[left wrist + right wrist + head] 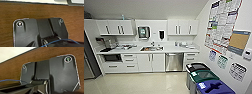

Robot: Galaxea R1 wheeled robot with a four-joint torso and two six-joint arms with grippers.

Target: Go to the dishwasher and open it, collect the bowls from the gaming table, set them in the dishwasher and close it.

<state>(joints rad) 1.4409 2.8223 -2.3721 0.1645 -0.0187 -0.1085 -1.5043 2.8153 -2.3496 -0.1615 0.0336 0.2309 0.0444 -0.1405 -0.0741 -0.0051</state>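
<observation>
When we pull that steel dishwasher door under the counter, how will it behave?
The stainless-steel-fronted dishwasher is shut, flush between white cabinets. Its door looks rigid and probably fairly heavy. The bar handle along its top edge suggests it hinges downward; the glossy front looks slippery.

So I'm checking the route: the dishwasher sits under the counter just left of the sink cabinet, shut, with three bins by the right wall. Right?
Not quite. In the head view the dishwasher sits under the counter to the right of the sink cabinet, not the left. The rest holds: its door is shut, and three bins stand by the right wall.
</observation>
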